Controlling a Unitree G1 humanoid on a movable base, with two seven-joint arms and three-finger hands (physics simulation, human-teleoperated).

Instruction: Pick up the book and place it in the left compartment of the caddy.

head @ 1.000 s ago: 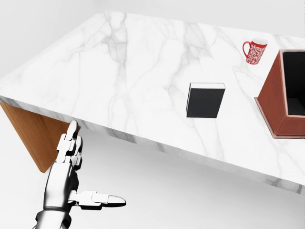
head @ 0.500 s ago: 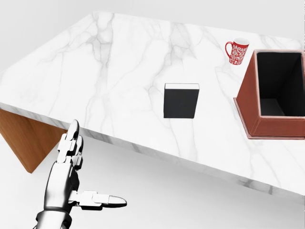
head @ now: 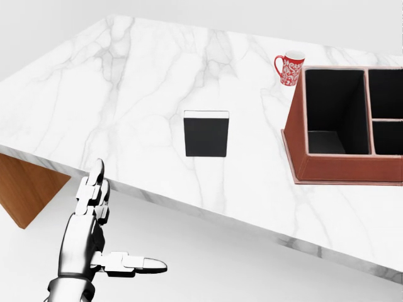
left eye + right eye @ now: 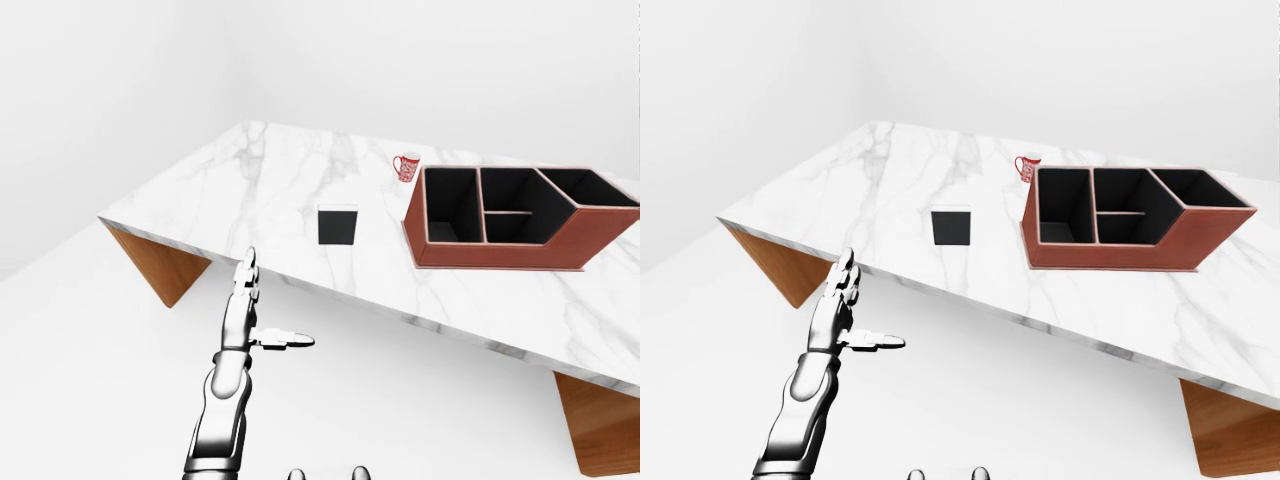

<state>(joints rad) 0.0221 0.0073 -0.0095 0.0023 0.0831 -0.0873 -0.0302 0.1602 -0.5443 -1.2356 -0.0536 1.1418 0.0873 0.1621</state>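
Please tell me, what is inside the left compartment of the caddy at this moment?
The left compartment of the caddy looks empty: only dark walls and a dark floor show. The near wall hides part of its floor. The book stands upright on the table, apart from the caddy.

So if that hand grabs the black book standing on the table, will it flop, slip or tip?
The book probably stays stiff: it looks like a squat hard-edged block. Standing upright on the marble table, it shouldn't roll, though it may tip or slide if pushed. The open left hand may struggle to get under it.
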